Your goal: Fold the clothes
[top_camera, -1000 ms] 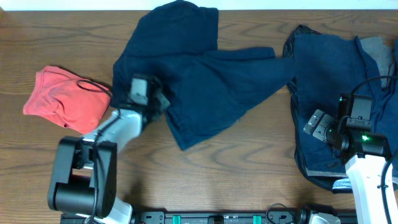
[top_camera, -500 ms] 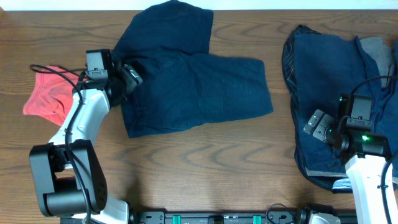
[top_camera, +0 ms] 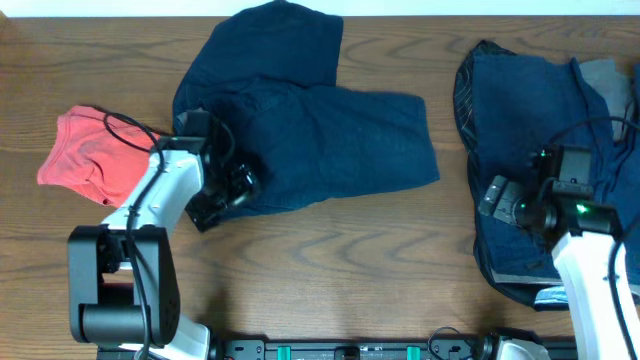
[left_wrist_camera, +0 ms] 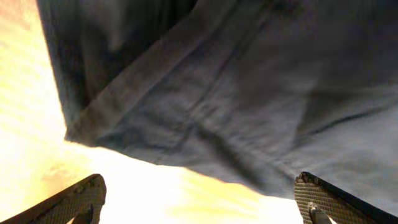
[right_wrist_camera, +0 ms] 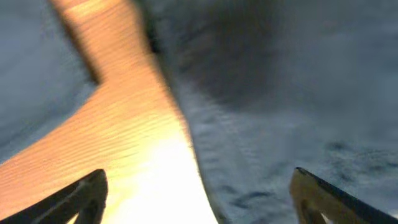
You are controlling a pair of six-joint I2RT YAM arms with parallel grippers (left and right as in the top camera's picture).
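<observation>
Dark navy shorts [top_camera: 310,130] lie folded on the wooden table [top_camera: 330,270], left of centre. My left gripper [top_camera: 238,186] hovers over their lower left corner. In the left wrist view it [left_wrist_camera: 199,205] stands open and holds nothing, with the shorts' hem [left_wrist_camera: 205,106] just ahead. A heap of navy clothes [top_camera: 530,120] lies at the right. My right gripper [top_camera: 492,197] sits over its left edge. In the right wrist view it [right_wrist_camera: 202,199] is open and straddles the cloth edge [right_wrist_camera: 280,124], with bare wood under its left finger [right_wrist_camera: 78,198].
A red garment [top_camera: 95,155] lies crumpled at the far left, next to the left arm. A grey item [top_camera: 600,75] peeks from under the right heap. The table's back edge runs under the far end of the shorts.
The left gripper carried the shorts' leg up and left into a fold, opened and let go, then moved down to the lower left corner. The right gripper shifted slightly left.
</observation>
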